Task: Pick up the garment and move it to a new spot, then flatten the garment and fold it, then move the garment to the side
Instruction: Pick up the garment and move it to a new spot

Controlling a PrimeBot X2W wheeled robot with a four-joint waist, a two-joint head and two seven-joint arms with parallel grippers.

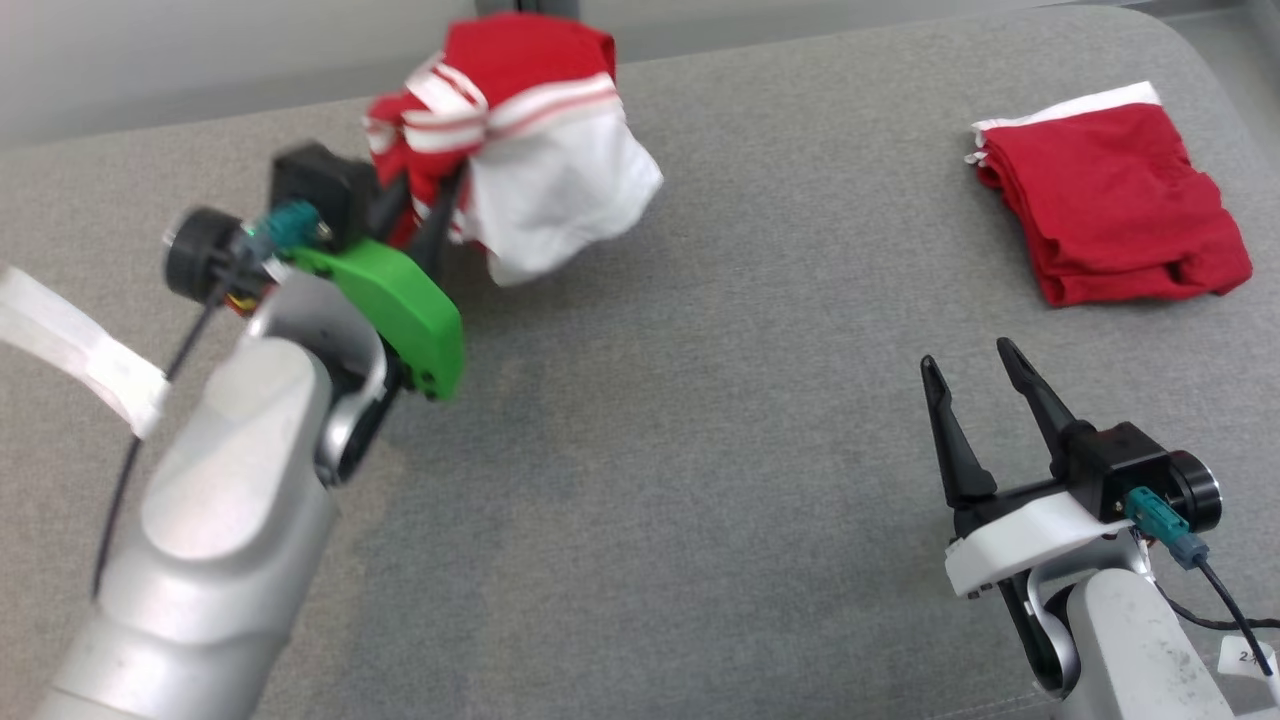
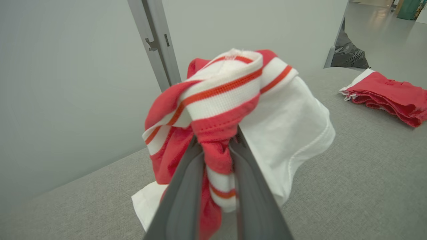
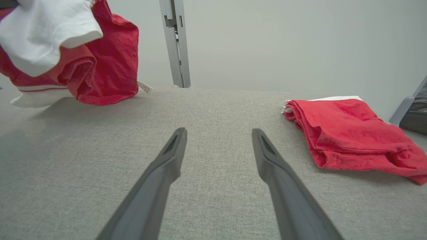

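**Garment bunched up in the left gripper, far left of the table**

Looking at the left gripper [image 2: 217, 146] first: pinched almost closed on a fold of the garment [image 2: 227, 93], with red cloth squeezed right between the two fingers [image 2: 186, 186]. Holds it as a crumpled bundle, red with white striped bands over the top and a plain white part flopping out to the right. Sits at the far left of the grey table [image 1: 700, 420], close to the far edge. Looks mostly up off the surface. Can't tell whether the lowest white bit touches the table or just hangs above it.

Over on the near right, seeing the right gripper [image 1: 965, 355] spread wide with nothing in it. Hovers over bare table, points its fingers toward the far side, and stays well apart from the bundle.

Also spotting a second red piece [image 1: 1110, 200], folded up and lying at the far right of the table. Shows a white edge peeking out along its far side. Lies near the right gripper, a bit farther back and to the right, touching neither gripper.

Behind the table: a pale wall [image 3: 283, 40] and a grey post [image 3: 175, 43] upright at the far edge, between the two red pieces in the right wrist view. Plus a dark bag [image 2: 348, 53] off past the far right corner.
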